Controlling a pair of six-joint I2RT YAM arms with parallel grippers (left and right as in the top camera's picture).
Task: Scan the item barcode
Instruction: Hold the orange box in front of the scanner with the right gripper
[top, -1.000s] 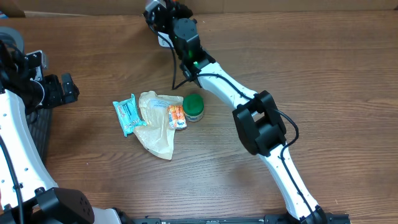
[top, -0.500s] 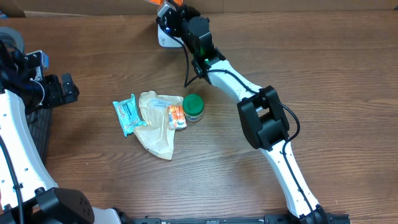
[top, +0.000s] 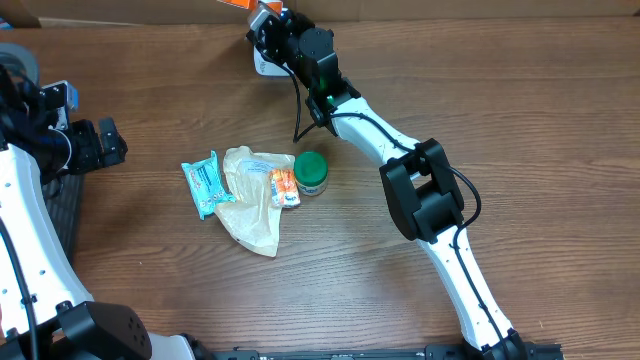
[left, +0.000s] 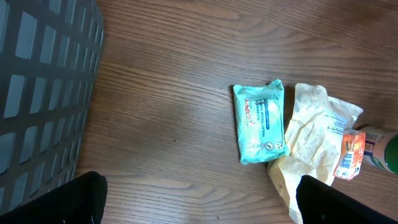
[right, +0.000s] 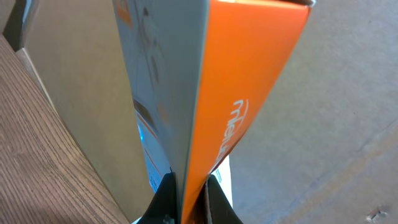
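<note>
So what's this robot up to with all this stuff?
The right gripper is shut on an orange box, holding it at the far edge of the table near a white device, probably the scanner. The left gripper hangs open and empty by a dark basket. A wipes pack, beige bag, small orange packet and green-lidded jar wait mid-table.

Open wood lies between the left gripper (top: 95, 145), jaws spread wide, and the teal wipes packet (left: 260, 122); approach from that side is unobstructed. The dark basket (left: 43, 87) closes off the left edge. The packet, a crumpled bag (top: 252, 205), a small orange sachet (top: 284, 187) and a green-lidded jar (top: 311, 172) lie bunched together, with no passable gap between them. The right arm (top: 420, 200) crosses diagonally from near edge to far edge, barring that route; its black cable (top: 297, 115) hangs just beyond the jar. The orange box (right: 249, 93) stands close to the cardboard wall (right: 348, 124)
</note>
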